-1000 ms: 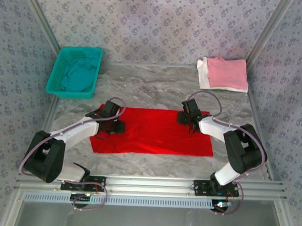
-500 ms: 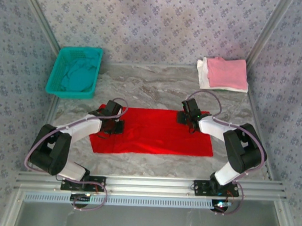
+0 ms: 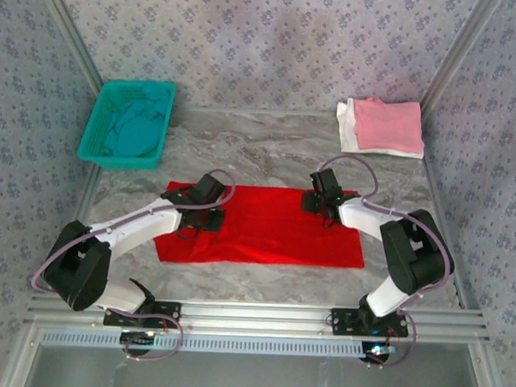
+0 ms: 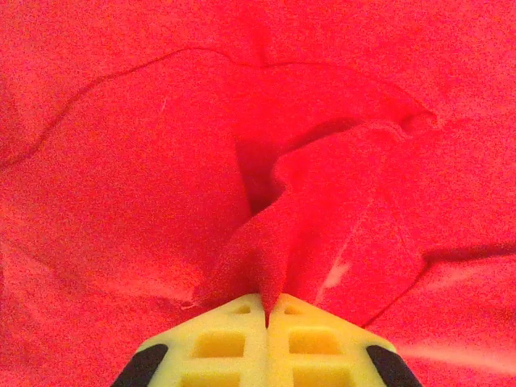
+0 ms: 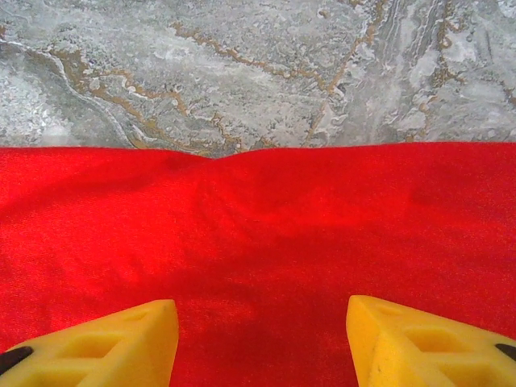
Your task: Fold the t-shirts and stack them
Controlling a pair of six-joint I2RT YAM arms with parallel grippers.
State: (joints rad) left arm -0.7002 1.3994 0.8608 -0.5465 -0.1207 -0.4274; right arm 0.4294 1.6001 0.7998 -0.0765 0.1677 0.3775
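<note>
The red t-shirt point(image 3: 273, 237) lies spread flat mid-table. My left gripper point(image 3: 207, 212) is over its left part, and in the left wrist view the left gripper point(image 4: 267, 310) is shut on a raised pinch of the red t-shirt point(image 4: 306, 201). Over the cloth's far right edge, my right gripper point(image 3: 320, 202) stands open; the right wrist view shows this gripper point(image 5: 262, 339) with red t-shirt point(image 5: 258, 234) flat between its yellow fingers point(image 5: 121, 339). A folded pink t-shirt point(image 3: 388, 122) rests on a white t-shirt point(image 3: 346, 133) at the back right. A teal t-shirt point(image 3: 132, 132) lies in the basket.
The teal mesh basket point(image 3: 97, 122) stands at the back left. Marbled grey table point(image 3: 260, 146) shows between the red cloth and the back wall, and beyond the cloth edge the table point(image 5: 242, 64) is bare. Patterned walls close in on three sides.
My left gripper has shut on a fold of the red t-shirt and shifted to the right, bunching the cloth's left part. The right arm has stayed put.
</note>
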